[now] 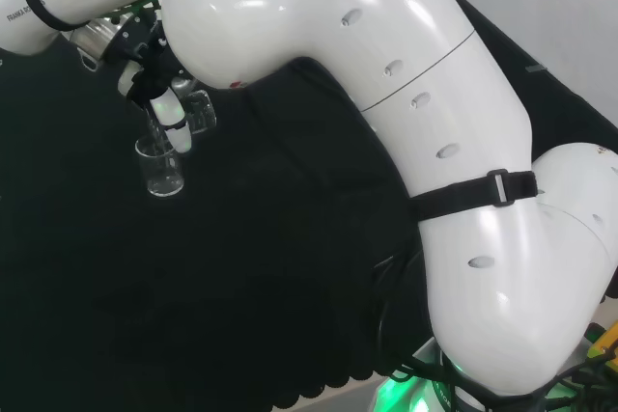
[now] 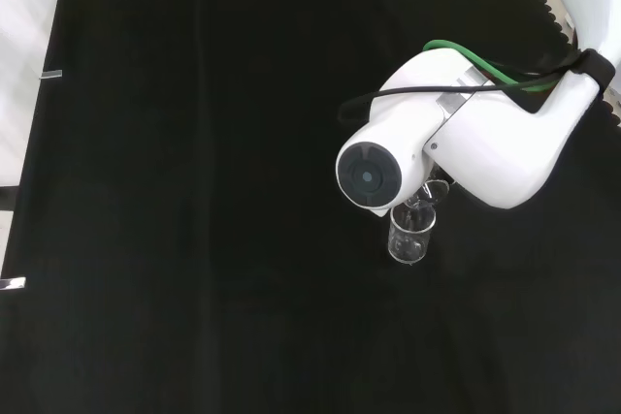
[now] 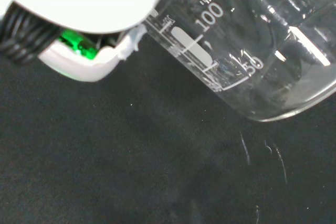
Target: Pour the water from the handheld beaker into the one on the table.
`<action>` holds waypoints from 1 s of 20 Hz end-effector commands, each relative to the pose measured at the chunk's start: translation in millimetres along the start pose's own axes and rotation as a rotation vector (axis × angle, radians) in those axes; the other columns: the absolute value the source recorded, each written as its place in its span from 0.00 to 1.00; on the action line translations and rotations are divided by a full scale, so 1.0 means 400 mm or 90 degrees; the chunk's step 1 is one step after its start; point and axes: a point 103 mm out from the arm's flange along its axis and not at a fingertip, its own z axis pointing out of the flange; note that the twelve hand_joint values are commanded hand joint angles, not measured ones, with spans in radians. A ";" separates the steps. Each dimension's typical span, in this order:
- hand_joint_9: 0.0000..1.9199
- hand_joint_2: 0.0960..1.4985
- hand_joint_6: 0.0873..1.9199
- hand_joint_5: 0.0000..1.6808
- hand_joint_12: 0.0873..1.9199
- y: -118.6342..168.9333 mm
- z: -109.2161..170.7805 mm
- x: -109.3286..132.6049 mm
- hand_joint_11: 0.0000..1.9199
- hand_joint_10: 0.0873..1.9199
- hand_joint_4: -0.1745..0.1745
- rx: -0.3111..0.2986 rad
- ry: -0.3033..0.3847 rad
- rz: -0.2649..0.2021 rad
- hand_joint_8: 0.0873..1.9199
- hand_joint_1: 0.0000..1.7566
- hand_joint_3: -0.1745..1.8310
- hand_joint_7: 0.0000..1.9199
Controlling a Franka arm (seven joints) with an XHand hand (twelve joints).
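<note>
1. Already tilted, the handheld beaker hangs just above the table beaker, the hand with fingers curled round it.
2. Pouring seems underway (water level unclear); emptying and righting remain.

Counter cloth: plain black, scalloped edge. Arm link: glossy white, round grey cap. Cable: green. Robot hand: black and white. Standing beaker: clear glass. Held beaker: clear, white graduation marks.
</note>
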 end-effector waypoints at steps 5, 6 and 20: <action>0.89 0.33 0.09 0.88 0.38 0.001 -0.001 0.004 0.62 0.00 0.00 0.009 -0.010 0.005 0.00 0.76 0.44 0.84; 0.89 0.33 0.09 0.88 0.38 0.001 -0.002 0.005 0.62 0.00 0.00 0.010 -0.011 0.006 0.00 0.76 0.44 0.84; 0.89 0.33 0.09 0.88 0.38 -0.007 -0.006 0.006 0.63 0.00 0.00 0.017 -0.020 0.013 0.00 0.76 0.44 0.84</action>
